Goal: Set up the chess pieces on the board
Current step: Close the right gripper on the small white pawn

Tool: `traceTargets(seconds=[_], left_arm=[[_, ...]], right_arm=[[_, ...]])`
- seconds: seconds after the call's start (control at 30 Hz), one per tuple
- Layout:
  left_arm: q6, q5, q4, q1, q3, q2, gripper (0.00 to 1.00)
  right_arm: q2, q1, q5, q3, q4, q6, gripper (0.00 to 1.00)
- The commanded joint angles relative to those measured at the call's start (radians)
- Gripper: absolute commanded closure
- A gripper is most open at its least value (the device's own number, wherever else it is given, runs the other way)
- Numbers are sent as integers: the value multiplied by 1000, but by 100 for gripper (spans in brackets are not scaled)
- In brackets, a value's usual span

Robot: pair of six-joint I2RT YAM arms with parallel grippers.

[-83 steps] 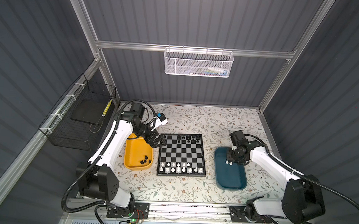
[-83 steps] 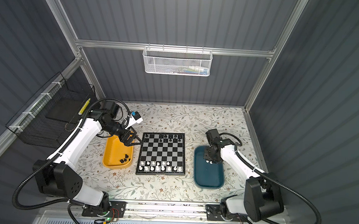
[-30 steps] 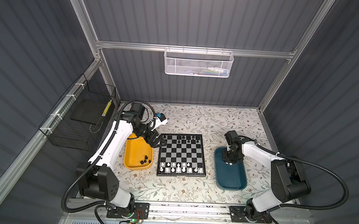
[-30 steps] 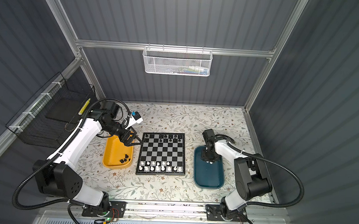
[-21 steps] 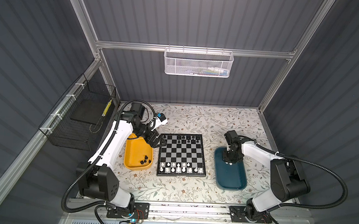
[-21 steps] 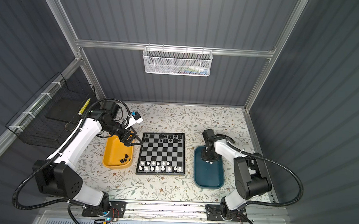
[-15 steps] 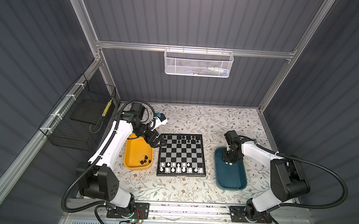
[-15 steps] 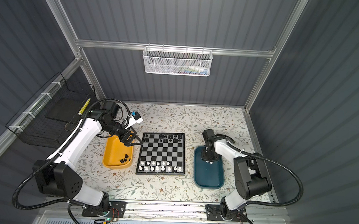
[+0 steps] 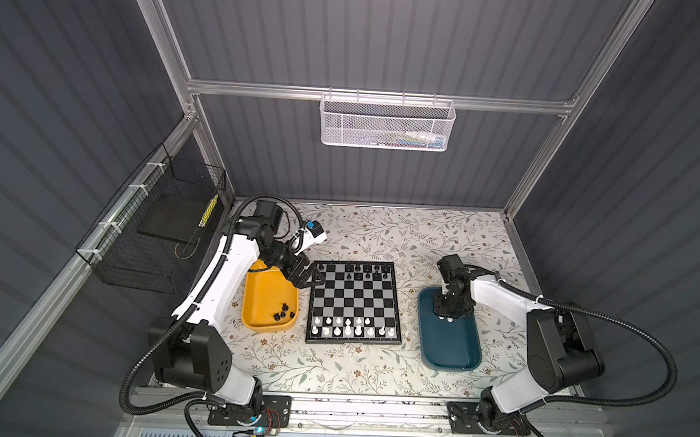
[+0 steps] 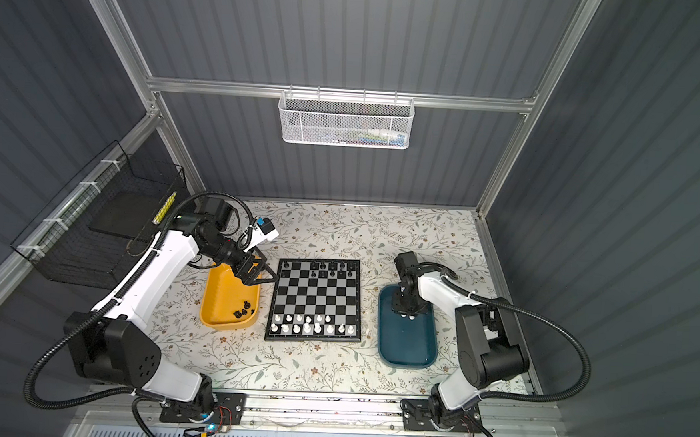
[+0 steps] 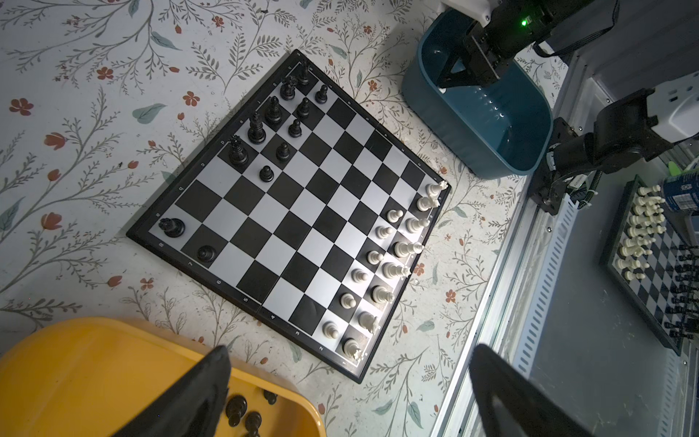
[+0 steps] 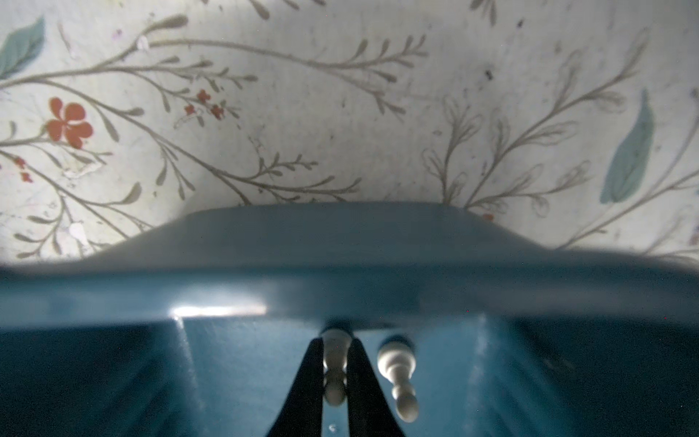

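Observation:
The board [image 9: 353,301] lies mid-table, seen in both top views. White chess pieces [image 9: 350,327] fill its near rows and black ones [image 9: 362,268] stand along the far rows. Several black pieces [image 11: 242,410] lie in the yellow tray [image 9: 264,301]. My left gripper [image 9: 305,277] hangs open and empty over that tray's far end, beside the board's far left corner. My right gripper [image 12: 334,378] is down in the teal tray [image 9: 453,346], shut on a white pawn [image 12: 334,359]. A second white pawn [image 12: 397,374] lies right beside it.
A white wire basket [image 9: 386,122] hangs on the back wall and a black mesh basket [image 9: 151,232] on the left wall. An aluminium rail [image 9: 349,406] runs along the table's front edge. Beyond it, the left wrist view shows another chessboard [image 11: 654,265].
The right gripper's jaws have closed the last bit onto the white pawn in the teal tray. The right arm's elbow swung in earlier. The left arm has not moved.

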Motion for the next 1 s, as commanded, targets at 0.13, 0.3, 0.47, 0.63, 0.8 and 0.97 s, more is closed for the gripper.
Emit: traceTargets(seconds=[0.13, 0.3, 0.47, 0.63, 0.8, 0.97], left_arm=[[6, -1, -29, -5, 14, -8, 0], [6, -1, -28, -6, 16, -7, 0], [6, -1, -30, -5, 18, -6, 0], [5, 0, -30, -5, 15, -9, 1], [6, 6, -30, -6, 18, -7, 1], [5, 7, -30, -5, 20, -6, 0]], right_arm=[[11, -3, -11, 23, -18, -5, 88], [-1, -2, -6, 28, -31, -6, 88], [-18, -2, -5, 36, -47, -5, 87], [-38, 1, -9, 34, -61, -1, 87], [-55, 5, -8, 30, -73, 1, 87], [-55, 15, -11, 34, -79, 7, 87]])
